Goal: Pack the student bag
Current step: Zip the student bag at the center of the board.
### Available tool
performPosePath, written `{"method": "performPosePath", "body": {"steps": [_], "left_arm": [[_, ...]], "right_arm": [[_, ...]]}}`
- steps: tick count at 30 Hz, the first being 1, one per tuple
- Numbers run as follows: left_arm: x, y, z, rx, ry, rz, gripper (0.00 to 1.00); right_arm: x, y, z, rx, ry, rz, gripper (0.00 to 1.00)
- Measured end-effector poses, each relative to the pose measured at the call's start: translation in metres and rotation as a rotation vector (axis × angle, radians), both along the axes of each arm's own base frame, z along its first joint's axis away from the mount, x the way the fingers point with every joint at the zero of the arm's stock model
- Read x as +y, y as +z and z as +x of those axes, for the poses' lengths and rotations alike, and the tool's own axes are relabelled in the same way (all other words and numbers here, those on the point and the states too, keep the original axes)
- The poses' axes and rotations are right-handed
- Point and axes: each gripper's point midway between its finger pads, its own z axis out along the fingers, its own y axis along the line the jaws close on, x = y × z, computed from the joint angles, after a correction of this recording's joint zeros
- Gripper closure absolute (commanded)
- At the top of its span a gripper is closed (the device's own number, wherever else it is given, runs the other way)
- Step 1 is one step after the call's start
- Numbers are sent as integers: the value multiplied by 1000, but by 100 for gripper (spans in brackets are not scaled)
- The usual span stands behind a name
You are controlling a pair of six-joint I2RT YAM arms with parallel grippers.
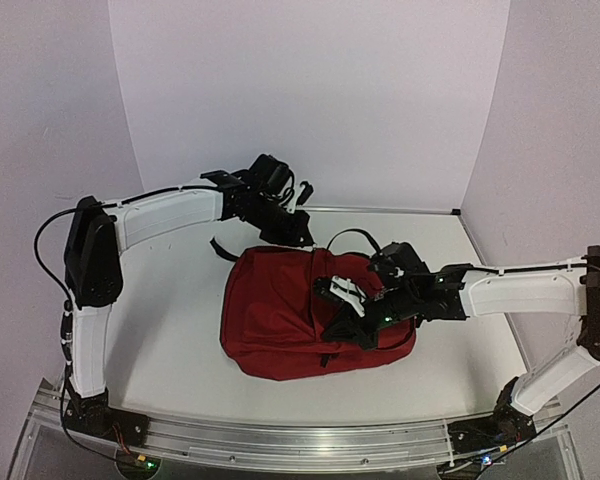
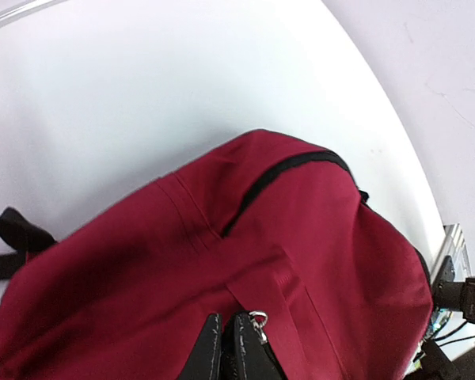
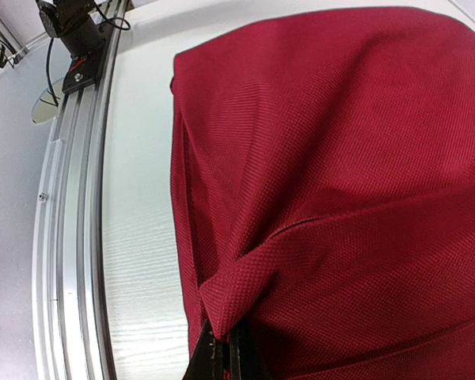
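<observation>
White desk (image 1: 180, 350) spreads under both my arms, with an aluminium rail (image 3: 71, 198) along its near edge. Dark red and soft, the student bag (image 1: 270, 320) lies about midway between the near and far edges, a little toward the right edge, slumped flat on the desk. My right claw (image 3: 222, 336) sits over the side of the bag nearer the right edge, clenched on a pinched-up fold of its red cloth. My left claw (image 2: 226, 318) is at the side of the bag toward the far edge, fingers drawn almost together with their tips against the fabric. Whether they trap any cloth I cannot tell. A black strap (image 2: 20, 229) pokes out from under the bag. A black zipper (image 2: 277, 170) curves across the red fabric. A small metal ring (image 2: 258, 318) sits just beside my left fingertips.
</observation>
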Motion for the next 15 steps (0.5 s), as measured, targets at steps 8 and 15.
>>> {"method": "performPosePath", "body": {"steps": [8, 15], "left_arm": [[-2, -40, 26, 84, -4, 26, 97], [1, -62, 31, 140, -27, 36, 100]], "right_arm": [[-1, -1, 1, -24, 8, -9, 100], [-6, -7, 6, -42, -15, -44, 100]]}}
